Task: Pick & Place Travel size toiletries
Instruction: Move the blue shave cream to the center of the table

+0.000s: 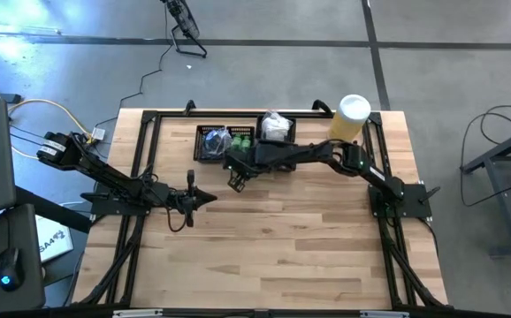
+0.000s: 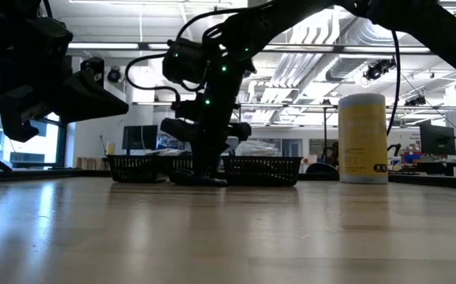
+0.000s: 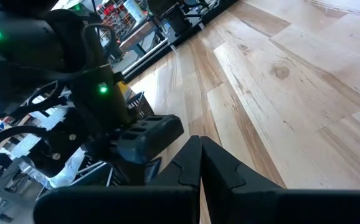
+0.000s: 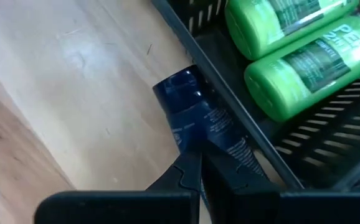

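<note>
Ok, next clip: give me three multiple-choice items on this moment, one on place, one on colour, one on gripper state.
1. Where is the right gripper?
A. Beside the tray's near wall
B. Over the yellow cylinder
C. At the table's near edge

2. What colour are the tubes in the tray?
A. White
B. Green
C. Red

3. What state is the right gripper in?
A. Wide open, empty
B. Shut on the navy tube
C. Shut on a green tube

Answers: 1 A, the high view shows it at the tray's edge. 2 B, the right wrist view shows two green tubes. 3 B, its fingers pinch the navy tube's tail.
</note>
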Tool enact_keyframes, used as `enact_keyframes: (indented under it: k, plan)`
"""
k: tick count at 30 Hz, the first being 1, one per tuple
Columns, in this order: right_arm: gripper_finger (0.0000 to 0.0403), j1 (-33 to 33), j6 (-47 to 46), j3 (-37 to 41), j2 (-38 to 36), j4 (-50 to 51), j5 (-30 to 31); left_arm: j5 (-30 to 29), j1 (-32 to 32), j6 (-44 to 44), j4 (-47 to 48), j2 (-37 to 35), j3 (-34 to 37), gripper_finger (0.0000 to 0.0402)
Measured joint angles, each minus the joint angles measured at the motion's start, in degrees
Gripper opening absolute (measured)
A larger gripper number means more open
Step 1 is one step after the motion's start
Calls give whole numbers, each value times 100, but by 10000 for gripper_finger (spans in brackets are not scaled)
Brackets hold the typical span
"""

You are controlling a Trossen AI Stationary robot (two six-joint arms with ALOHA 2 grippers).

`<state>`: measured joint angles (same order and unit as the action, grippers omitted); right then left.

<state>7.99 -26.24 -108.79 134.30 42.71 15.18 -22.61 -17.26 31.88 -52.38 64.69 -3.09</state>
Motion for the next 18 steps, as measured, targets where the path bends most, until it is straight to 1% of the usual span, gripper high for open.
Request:
enact_keyframes:
  k: [3,8,18]
  plan:
    - [3,-40,100,7,0,-60,57,-8,0,1,1,0,0,0]
    - [3,-54,105,13,-12,-151,314,-24,0,2,9,0,0,0]
    - [3,-9,76,13,-4,-292,290,-30,2,4,33,0,0,0]
